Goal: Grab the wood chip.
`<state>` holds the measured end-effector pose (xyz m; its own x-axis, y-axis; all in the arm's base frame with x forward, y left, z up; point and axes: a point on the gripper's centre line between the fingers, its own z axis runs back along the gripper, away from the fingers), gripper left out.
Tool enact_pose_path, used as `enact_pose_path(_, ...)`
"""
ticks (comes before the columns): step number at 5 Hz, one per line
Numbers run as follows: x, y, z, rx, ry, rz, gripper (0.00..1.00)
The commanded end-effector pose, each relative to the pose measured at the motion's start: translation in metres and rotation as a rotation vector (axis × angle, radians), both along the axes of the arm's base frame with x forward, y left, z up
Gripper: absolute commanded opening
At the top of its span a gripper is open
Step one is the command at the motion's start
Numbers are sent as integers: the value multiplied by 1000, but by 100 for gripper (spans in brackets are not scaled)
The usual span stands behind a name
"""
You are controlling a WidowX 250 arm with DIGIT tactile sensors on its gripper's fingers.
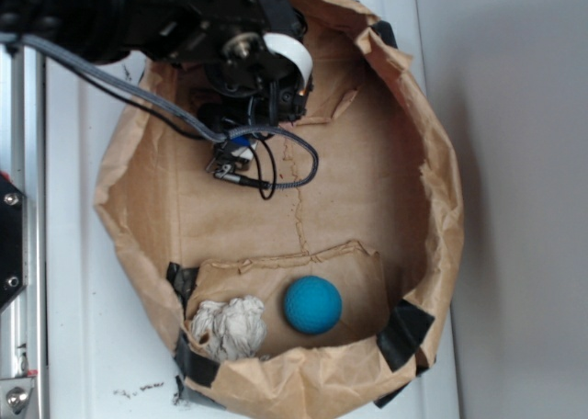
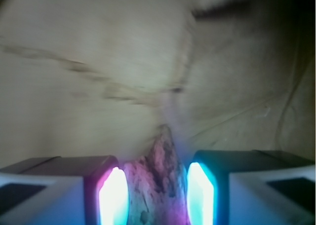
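Gripper (image 2: 157, 195) down in crumpled kraft-paper basin (image 1: 432, 162), jaws narrow around wood chip (image 2: 157, 178): rough, pitted, tapering sliver between glowing pads; contact unclear. Dimpled blue ball (image 1: 312, 304) and wrinkled whitish paper wad (image 1: 230, 327) lie well apart.

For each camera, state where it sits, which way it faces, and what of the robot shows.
Exterior: overhead, looking down into the crumpled brown paper bag; black robot arm enters top left.
Wrist: mounted on the tool, looking along its lit fingers at the rough brown wood chip between them.
Shared: the brown paper floor and the tool; the exterior view hides the chip.
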<state>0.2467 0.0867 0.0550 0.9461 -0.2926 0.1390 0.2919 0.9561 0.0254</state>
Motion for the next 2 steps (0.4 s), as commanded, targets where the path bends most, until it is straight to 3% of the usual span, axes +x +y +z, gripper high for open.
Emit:
enact_pose_path(1,4,-19,87,-20,-113,-6,0)
enact_pose_path(2,10,-28,99,-29,-114,8,0)
